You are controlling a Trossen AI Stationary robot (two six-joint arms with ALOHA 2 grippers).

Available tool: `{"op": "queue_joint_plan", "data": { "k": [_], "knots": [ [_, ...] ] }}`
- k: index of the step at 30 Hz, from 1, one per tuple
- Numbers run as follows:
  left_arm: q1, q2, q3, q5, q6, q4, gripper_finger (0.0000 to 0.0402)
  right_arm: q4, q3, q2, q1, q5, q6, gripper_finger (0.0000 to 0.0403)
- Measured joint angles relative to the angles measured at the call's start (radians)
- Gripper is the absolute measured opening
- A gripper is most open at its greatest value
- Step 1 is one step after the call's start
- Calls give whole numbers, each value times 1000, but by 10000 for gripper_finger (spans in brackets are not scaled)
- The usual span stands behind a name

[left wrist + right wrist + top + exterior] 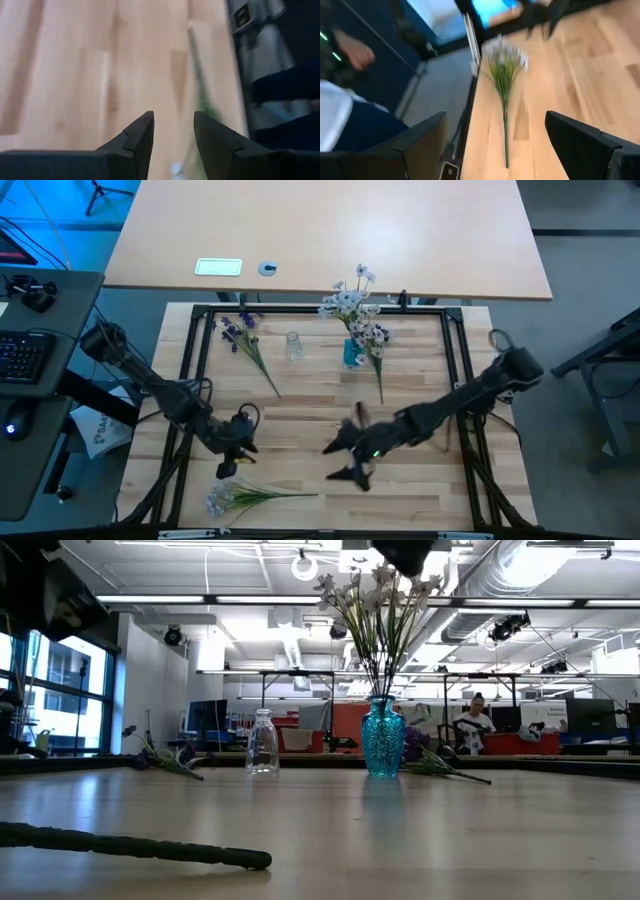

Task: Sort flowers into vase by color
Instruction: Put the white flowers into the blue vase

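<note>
A white-blossomed sprig (245, 496) lies flat on the table near its front left corner; its stem (130, 845) crosses the low view's foreground. My left gripper (230, 463) hovers open just above and beyond it, and the stem (199, 85) shows past its fingers. My right gripper (338, 460) is wide open at the table's middle front, pointing toward that sprig (504, 75). A blue vase (353, 354) at the far middle holds white flowers (378, 600). One purple sprig (246, 345) lies at the far left. Another (377, 355) lies beside the vase.
A clear glass bottle (293, 345) stands left of the vase. A black metal frame (456, 350) runs along the table's edges. Bare wood lies between the two grippers and the vases. A person (477, 720) sits in the room far behind.
</note>
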Motion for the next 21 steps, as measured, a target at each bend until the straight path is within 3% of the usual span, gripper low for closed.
{"op": "queue_joint_plan", "data": {
  "k": [8,12,21],
  "knots": [
    [38,-53,0,-82,244,-146,126,-264,415,354,42,123,-12,334],
    [40,-50,0,-96,254,-144,126,-355,600,495,33,131,15,334],
    [40,-48,0,-149,245,-144,126,-442,889,734,13,96,-124,334]
  ]
}}
